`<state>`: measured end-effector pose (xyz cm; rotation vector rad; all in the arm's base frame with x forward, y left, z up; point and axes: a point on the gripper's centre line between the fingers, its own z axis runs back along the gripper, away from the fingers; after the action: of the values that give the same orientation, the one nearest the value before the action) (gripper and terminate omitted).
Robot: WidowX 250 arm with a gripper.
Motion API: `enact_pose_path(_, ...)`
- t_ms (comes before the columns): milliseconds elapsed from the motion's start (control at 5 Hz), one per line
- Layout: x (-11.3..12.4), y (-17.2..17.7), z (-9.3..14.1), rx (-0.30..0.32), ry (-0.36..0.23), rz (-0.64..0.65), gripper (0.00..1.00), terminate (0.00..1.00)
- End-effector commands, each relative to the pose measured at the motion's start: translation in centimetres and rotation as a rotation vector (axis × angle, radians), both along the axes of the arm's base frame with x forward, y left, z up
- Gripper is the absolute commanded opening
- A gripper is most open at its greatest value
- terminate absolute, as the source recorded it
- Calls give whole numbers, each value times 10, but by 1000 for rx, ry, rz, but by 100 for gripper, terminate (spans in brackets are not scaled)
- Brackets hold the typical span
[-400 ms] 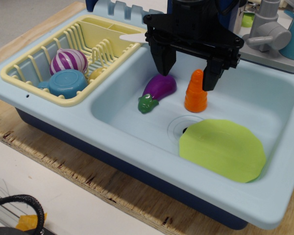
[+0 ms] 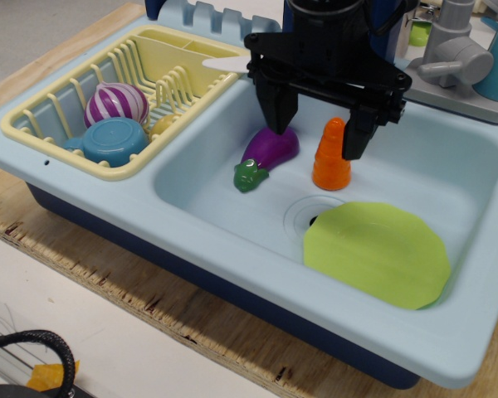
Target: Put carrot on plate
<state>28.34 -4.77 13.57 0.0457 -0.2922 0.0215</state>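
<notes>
Standing upright on its broad base in the sink (image 2: 232,178), the carrot (image 2: 332,157) points its narrow tip toward twelve o'clock, so its long axis runs vertically. The end effector (image 2: 315,124) hangs over it with jaws spread wide and nothing held. One finger (image 2: 278,108) sits in front of the eggplant (image 2: 270,149), at about nine o'clock from the carrot; the other finger (image 2: 361,128) stands just beside the carrot at three o'clock. The carrot therefore lies slightly toward three o'clock of the midline between the fingers, close to the three o'clock finger, though contact cannot be confirmed. The plate (image 2: 382,257) lies flat in the sink at about five o'clock from the carrot, near it but apart, partly covering the drain (image 2: 303,211). Judged from this arrangement, the pickup is not yet made: the coming move calls for a small shift toward three o'clock, a descent, and a closing across the carrot's body. The neighbouring eggplant could be nudged by the nine o'clock finger.
</notes>
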Motion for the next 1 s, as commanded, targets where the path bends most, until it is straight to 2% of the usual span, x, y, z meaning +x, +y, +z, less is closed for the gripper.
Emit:
enact_pose_path(0,22,-6,7,7,-117,-14,100,0)
enact_pose_path(400,39,0,3,9,-144,-40,100,0)
enact_pose_path(800,36,8,-6,-1,-120,-37,100,0)
